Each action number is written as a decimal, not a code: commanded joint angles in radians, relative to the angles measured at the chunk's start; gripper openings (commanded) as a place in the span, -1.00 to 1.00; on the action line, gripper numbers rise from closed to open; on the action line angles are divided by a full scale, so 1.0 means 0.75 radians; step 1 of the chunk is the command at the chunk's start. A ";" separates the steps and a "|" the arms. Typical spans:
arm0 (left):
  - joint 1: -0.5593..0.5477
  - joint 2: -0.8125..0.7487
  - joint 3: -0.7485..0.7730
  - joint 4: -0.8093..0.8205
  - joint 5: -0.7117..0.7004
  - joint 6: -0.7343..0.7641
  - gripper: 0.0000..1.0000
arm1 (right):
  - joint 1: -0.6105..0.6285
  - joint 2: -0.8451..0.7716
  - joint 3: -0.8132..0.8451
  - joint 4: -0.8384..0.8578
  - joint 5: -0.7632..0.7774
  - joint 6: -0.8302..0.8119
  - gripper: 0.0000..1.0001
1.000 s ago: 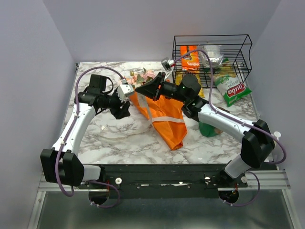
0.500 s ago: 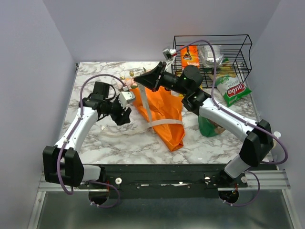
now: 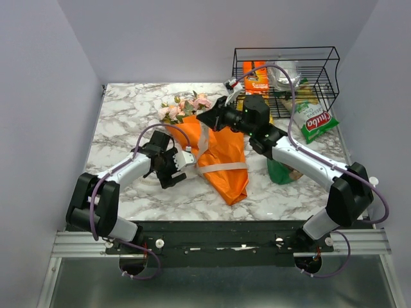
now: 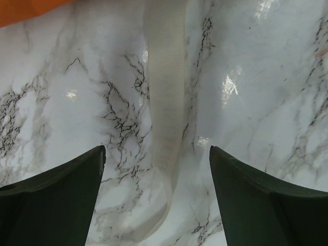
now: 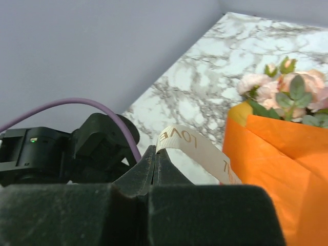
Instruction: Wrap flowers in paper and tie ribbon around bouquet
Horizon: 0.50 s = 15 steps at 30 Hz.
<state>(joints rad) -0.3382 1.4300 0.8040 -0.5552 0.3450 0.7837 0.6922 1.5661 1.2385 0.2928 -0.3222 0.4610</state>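
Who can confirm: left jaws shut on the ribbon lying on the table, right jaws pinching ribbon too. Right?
Not quite: the left jaws are open, not shut. The left wrist view shows them standing wide apart on either side of the ribbon, which lies loose on the table. The right jaws do pinch ribbon.
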 commanded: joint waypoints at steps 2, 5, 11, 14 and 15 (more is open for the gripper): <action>-0.036 0.051 -0.057 0.100 -0.131 0.111 0.78 | -0.003 -0.082 0.089 -0.261 0.218 -0.259 -0.99; -0.038 0.053 -0.082 0.104 -0.104 0.107 0.57 | -0.005 -0.104 0.126 -0.351 0.294 -0.361 -0.99; -0.038 -0.047 0.034 -0.029 0.135 0.074 0.54 | -0.005 -0.039 0.212 -0.668 0.538 -0.373 -0.99; -0.040 -0.043 0.212 -0.102 0.270 -0.053 0.51 | -0.019 -0.012 0.135 -0.716 0.626 -0.314 -0.99; -0.044 -0.041 0.257 -0.121 0.300 -0.100 0.51 | -0.025 -0.012 0.110 -0.714 0.638 -0.284 -0.99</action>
<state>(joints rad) -0.3622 1.4353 0.8455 -0.5896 0.3985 0.8116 0.6899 1.5269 1.3727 -0.0959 0.0166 0.2169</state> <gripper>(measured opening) 0.762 0.008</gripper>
